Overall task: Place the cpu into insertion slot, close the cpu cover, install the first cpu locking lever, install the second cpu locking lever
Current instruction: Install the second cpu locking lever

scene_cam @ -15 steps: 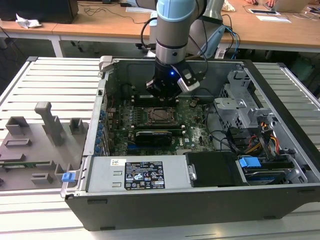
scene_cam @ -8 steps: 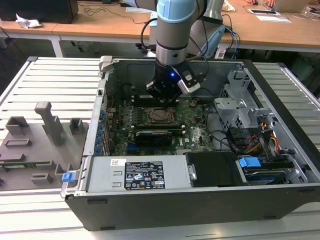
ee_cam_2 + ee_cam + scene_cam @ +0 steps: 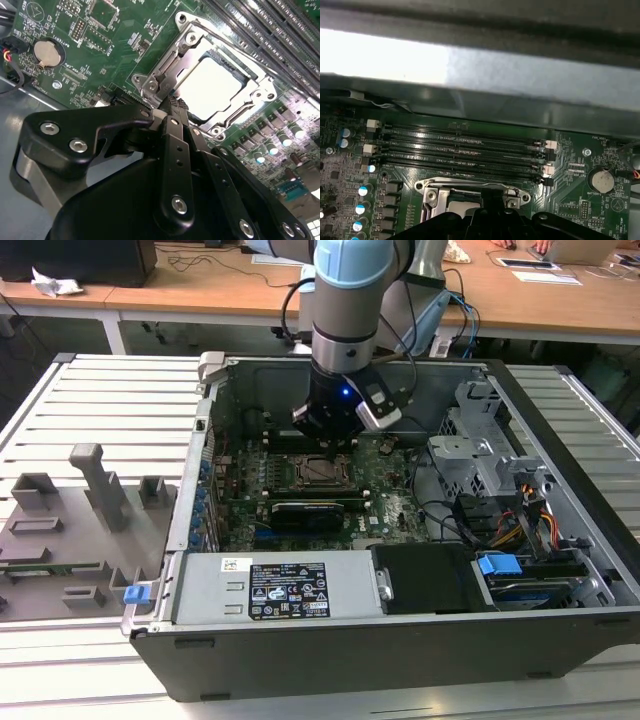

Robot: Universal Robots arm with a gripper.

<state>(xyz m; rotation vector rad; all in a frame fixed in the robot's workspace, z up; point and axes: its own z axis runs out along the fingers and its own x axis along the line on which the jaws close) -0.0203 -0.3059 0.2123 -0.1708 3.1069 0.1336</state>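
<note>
Open computer case point(image 3: 560, 440), cpu point(image 3: 212, 90) flat in insertion slot point(image 3: 245, 80) (cpu cover point(image 3: 192, 45) down)

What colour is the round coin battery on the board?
Silver round coin battery, clearest in the second wrist view.

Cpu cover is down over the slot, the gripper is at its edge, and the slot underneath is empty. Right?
Not empty: the cpu lies under the cover, its bright top showing through the window in the second wrist view. The rest holds: cover down, gripper at its edge.
</note>
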